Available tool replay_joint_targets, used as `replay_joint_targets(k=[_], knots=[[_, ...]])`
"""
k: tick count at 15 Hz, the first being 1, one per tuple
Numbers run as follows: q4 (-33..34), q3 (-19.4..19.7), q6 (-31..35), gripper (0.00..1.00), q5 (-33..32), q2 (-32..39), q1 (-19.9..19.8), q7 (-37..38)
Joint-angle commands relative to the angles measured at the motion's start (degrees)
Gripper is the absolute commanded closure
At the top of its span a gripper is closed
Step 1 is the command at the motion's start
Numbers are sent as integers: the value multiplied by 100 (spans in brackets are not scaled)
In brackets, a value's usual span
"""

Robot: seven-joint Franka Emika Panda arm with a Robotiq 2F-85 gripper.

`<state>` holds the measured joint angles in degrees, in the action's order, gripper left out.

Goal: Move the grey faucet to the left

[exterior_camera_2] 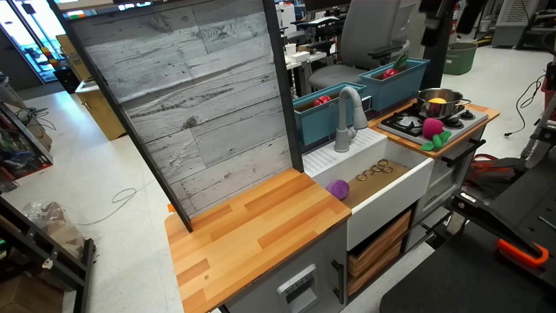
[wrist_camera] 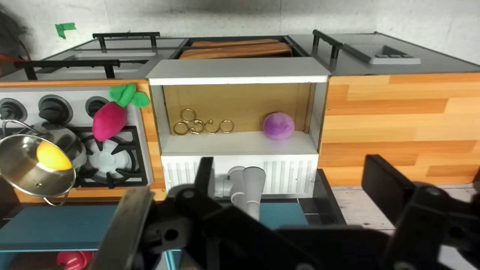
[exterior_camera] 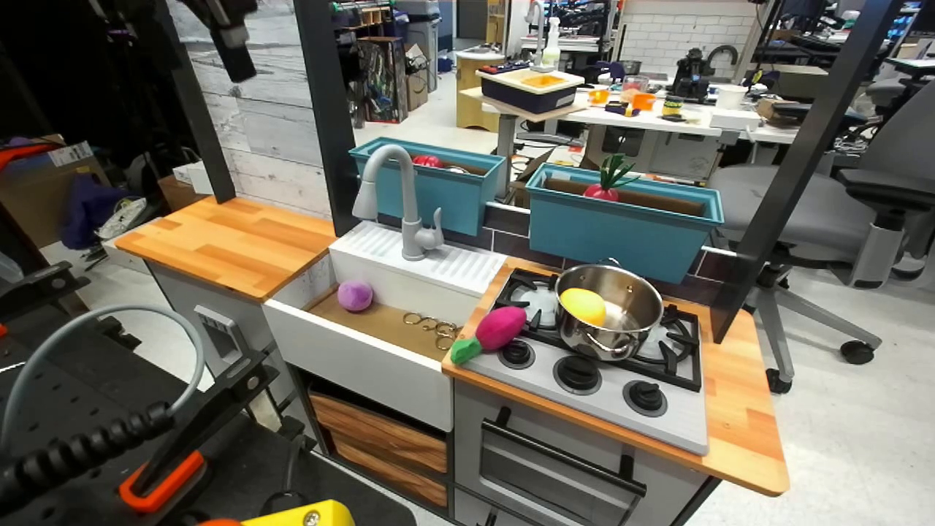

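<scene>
Gripper (wrist_camera: 290, 167) fingers parted wide, unloaded; grey faucet (exterior_camera: 408, 204) upright on sink ledge (exterior_camera: 467, 269); teal planter (exterior_camera: 460, 208) just behind; purple ball (exterior_camera: 355, 296) + rings (wrist_camera: 204, 125) in basin (exterior_camera: 358, 365); pot (exterior_camera: 613, 330) w/ yellow obj. (exterior_camera: 583, 305) on adj. stove (exterior_camera: 676, 420)

Grey faucet (wrist_camera: 255, 183), wrist view: partly hidden by gripper (wrist_camera: 289, 160) (itself cropped by lower edge). Teal planter (wrist_camera: 56, 228): cropped at left.

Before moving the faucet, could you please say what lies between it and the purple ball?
Between faucet and ball, the wrist view shows only the sink's back wall and ledge.
</scene>
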<state>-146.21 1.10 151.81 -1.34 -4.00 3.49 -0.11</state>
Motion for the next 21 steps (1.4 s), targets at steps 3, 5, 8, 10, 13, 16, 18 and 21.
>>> replay_joint_targets(k=[3,5,8,10,13,16,18,21], knots=[[629,61,1799,0,-792,1755,-78,530],[933,223,2361,0,-849,2336,38,703],[1380,320,2949,0,-566,3052,111,697],[1692,382,3192,0,-453,3486,164,661],[2092,455,3381,0,-328,4033,268,626],[2417,497,3378,0,-266,4452,362,568],[2629,495,3340,0,-231,4661,404,564],[2936,502,3359,0,-251,4921,489,517]])
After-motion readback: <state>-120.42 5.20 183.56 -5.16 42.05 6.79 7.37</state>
